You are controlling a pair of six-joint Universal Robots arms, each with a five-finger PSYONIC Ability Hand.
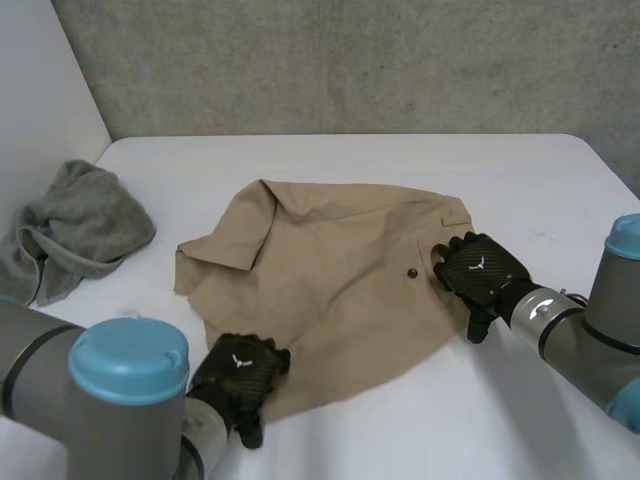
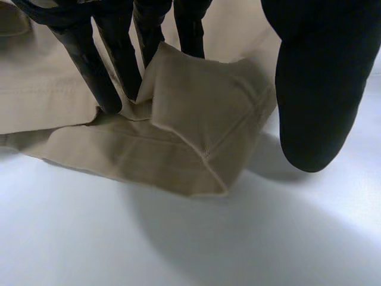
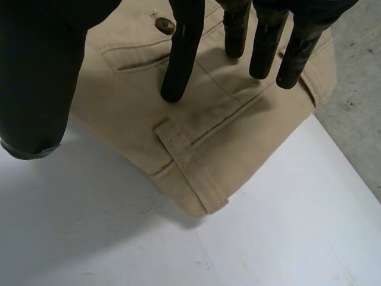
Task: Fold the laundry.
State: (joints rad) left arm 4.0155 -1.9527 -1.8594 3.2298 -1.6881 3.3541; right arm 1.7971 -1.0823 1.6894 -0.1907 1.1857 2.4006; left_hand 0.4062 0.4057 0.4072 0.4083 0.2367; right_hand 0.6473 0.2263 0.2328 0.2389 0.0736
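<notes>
The fingers (image 2: 101, 83) of the left hand (image 1: 240, 372) are straight and spread. Their tips are planted on the tan garment (image 2: 202, 125) just behind a hem corner (image 2: 208, 173) that stands up in a loose fold before them. Its thumb (image 2: 321, 89) hangs beside that fold without touching it, so nothing is pinched.

The right hand (image 1: 480, 270) also has its fingers (image 3: 181, 59) straight and apart, pressing down near the pocket slit (image 3: 134, 59) and button (image 3: 165, 25). They sit just inside the waistband (image 3: 256, 137) with its belt loop (image 3: 190, 167), and the thumb (image 3: 41, 77) is off the cloth, above the worktop (image 3: 286, 238).

In the head view the garment lies rumpled in the middle of the worktop, one flap turned over at its far left. The left hand is at its near corner and the right hand at its right edge. A grey cloth (image 1: 80, 230) sits well apart at the far left.

The fabric looks like a light woven cotton that is limp and holds a crease. It should slide easily on the smooth surface and sag wherever it is not supported. The doubled hem and the stitched waistband are probably the firmest places to pinch, thumb beneath and fingers on top. Pressing alone will likely only drag it.
</notes>
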